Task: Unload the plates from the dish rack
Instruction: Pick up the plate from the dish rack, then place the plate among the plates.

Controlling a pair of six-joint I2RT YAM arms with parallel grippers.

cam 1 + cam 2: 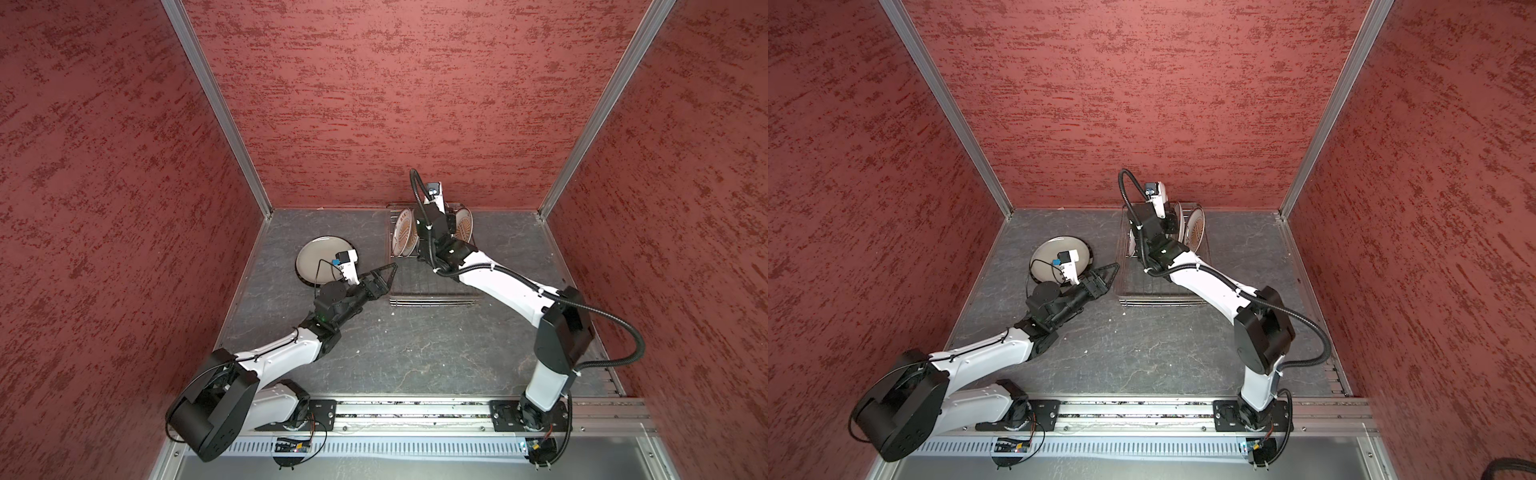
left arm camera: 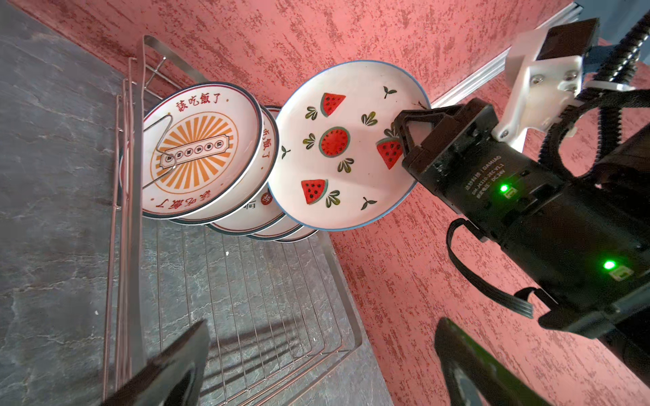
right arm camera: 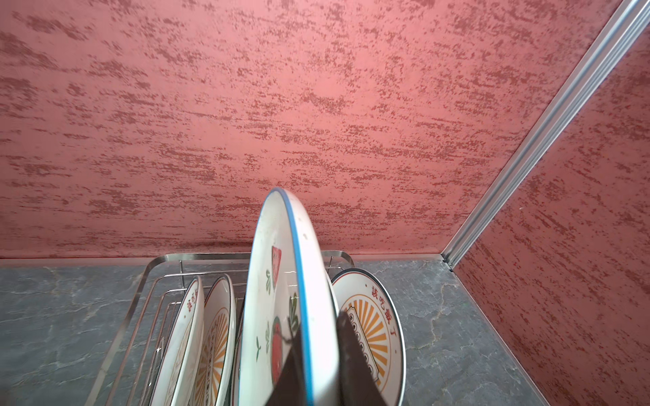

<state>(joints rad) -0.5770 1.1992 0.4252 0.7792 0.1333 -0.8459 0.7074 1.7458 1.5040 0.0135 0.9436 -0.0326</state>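
Observation:
The silver wire dish rack (image 1: 432,296) (image 1: 1158,300) stands at the back of the table. Several plates stand upright in its far end, among them an orange-sunburst plate (image 2: 200,151) (image 3: 380,327). My right gripper (image 3: 313,369) (image 2: 404,133) is shut on the rim of the white watermelon-printed plate (image 2: 348,147) (image 3: 281,298), which stands on edge and higher than the other plates. My left gripper (image 1: 388,272) (image 1: 1111,272) (image 2: 316,369) hangs open and holds nothing, at the rack's near left corner. A brown-rimmed beige plate (image 1: 320,259) (image 1: 1054,257) lies flat on the table behind the left wrist.
Red textured walls close in the grey stone-look table (image 1: 415,353) on three sides, and the rack sits close to the back wall. The near half of the rack (image 2: 246,298) holds no plates. An aluminium rail (image 1: 415,409) runs along the front edge.

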